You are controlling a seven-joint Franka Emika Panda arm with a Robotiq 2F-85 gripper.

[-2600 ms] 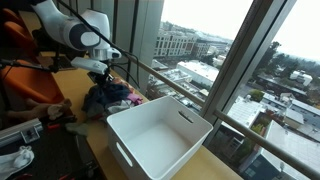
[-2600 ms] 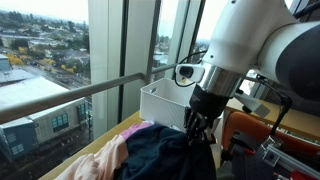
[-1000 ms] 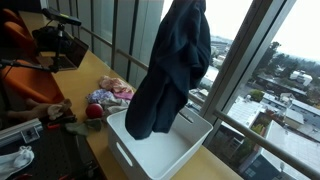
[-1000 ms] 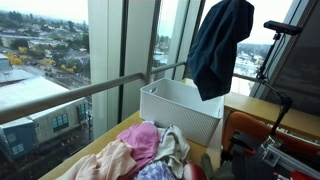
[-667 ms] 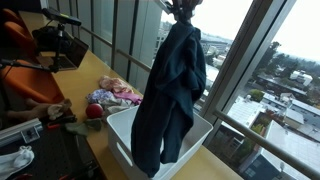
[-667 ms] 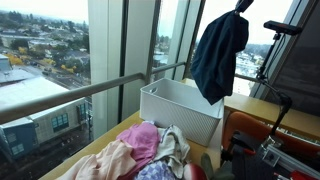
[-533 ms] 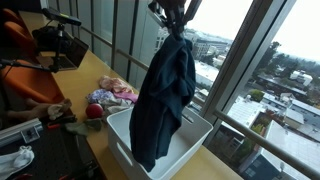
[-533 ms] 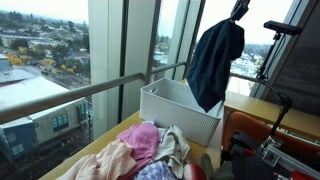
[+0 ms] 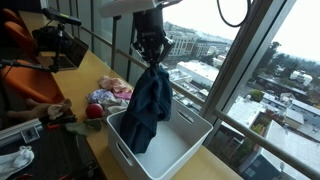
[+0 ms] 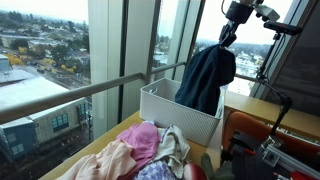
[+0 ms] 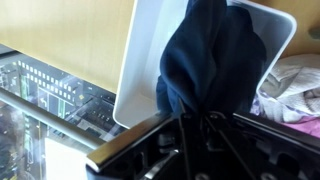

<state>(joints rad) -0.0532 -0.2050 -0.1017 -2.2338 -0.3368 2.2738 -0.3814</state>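
I've brought the gripper [image 9: 152, 62] down from high above, and the dark garment [image 9: 148, 108] I lifted off the clothes pile [image 9: 108, 94] now hangs with its lower end inside the white bin [image 9: 190, 140].

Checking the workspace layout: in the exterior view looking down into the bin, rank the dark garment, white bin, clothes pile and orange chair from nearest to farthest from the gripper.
1. dark garment: hanging from the shut gripper.
2. white bin: directly below.
3. clothes pile: on the table beside the bin.
4. orange chair: far edge of the view.
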